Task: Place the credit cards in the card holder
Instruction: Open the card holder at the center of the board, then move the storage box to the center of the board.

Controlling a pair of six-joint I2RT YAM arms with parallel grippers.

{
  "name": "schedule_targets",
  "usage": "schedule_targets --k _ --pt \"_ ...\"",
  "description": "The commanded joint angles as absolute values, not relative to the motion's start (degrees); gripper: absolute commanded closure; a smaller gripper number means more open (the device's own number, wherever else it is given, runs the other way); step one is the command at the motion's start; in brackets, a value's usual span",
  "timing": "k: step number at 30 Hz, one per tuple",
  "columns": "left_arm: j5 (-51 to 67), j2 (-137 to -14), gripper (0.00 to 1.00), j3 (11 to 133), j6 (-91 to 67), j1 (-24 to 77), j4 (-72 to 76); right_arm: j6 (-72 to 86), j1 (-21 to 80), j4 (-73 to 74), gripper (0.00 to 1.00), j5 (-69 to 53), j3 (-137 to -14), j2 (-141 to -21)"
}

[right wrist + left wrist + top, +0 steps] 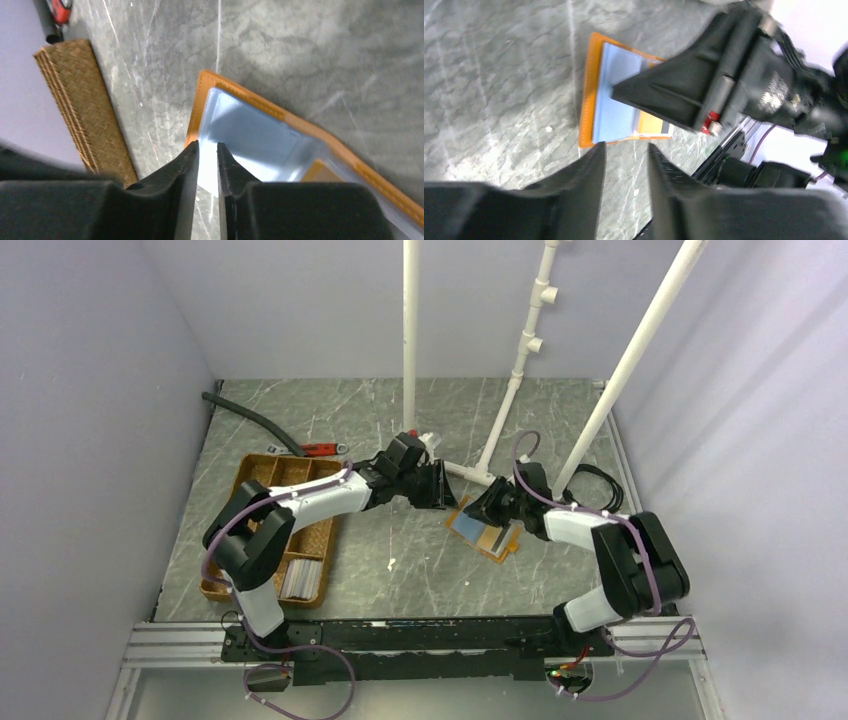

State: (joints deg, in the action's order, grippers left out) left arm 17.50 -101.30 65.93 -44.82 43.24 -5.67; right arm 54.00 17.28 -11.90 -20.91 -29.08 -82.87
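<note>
L gripper (626, 146) hangs half open, nothing btwn its jaws. The card holder (585, 100) lies flat just ahead of its tips. R gripper (207, 145) sits over the holder's corner, jaws a sliver apart at the light-blue card (250, 135); can't tell if pinched. Best, I'd say: keep card flat, L tips pinning the orange edge.

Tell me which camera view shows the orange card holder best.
The left wrist view. There the card holder lies almost whole in the frame, its orange border and pale blue inside clear; the right gripper covers only one end. The right wrist view shows one corner, very close. The top view shows it small and partly hidden.
</note>
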Motion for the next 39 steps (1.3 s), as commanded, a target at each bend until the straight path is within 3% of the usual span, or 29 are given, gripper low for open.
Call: schedule_targets --k 1,4,6,12,14,17,20,24,30,33,34,39 --pt "20.2 -100.9 0.71 69.1 -42.7 46.0 -3.5 49.1 16.9 -6.6 0.84 -22.7 -36.4 -88.4" --pt "24.6 -105.8 0.92 70.9 -45.2 47.0 -0.8 46.6 16.9 -0.9 0.84 -18.7 -38.3 -88.2" --pt "24.7 -109.2 1.0 71.3 -46.4 47.3 -0.4 44.9 16.8 2.9 0.79 -17.1 -39.2 -85.9" --pt "24.6 -116.8 1.0 71.6 -46.9 46.7 -0.5 40.8 16.6 14.6 0.55 -12.8 -40.3 -76.4" --pt "23.8 -116.9 1.0 70.3 -47.0 46.2 -0.4 40.8 16.2 15.3 0.51 -13.2 -37.6 -73.6" --pt "22.8 -116.1 1.0 67.8 -47.3 45.5 2.1 41.7 14.3 11.2 0.55 -19.0 -31.9 -73.5" --pt "21.6 -115.8 1.0 67.1 -47.6 45.4 1.3 43.5 11.7 8.3 0.77 -22.5 -27.3 -74.9" --pt "20.5 -115.9 1.0 68.1 -47.6 45.3 -0.7 46.1 7.4 12.2 0.85 -17.2 -24.9 -73.0" --pt "19.9 -117.3 1.0 75.2 -45.0 45.5 -10.1 42.4 8.5 17.3 0.86 -6.9 -28.7 -71.7" --pt "22.7 -116.5 1.0 78.0 -43.0 45.4 -12.5 38.5 13.0 18.7 0.77 -4.6 -31.5 -70.7" --pt "23.6 -115.8 0.97 79.2 -42.1 45.2 -14.0 37.2 15.1 18.7 0.72 -4.0 -32.3 -69.9" --pt "25.9 -107.1 0.41 81.8 -37.4 43.8 -20.5 32.9 23.6 22.7 0.54 2.9 -36.7 -68.9"
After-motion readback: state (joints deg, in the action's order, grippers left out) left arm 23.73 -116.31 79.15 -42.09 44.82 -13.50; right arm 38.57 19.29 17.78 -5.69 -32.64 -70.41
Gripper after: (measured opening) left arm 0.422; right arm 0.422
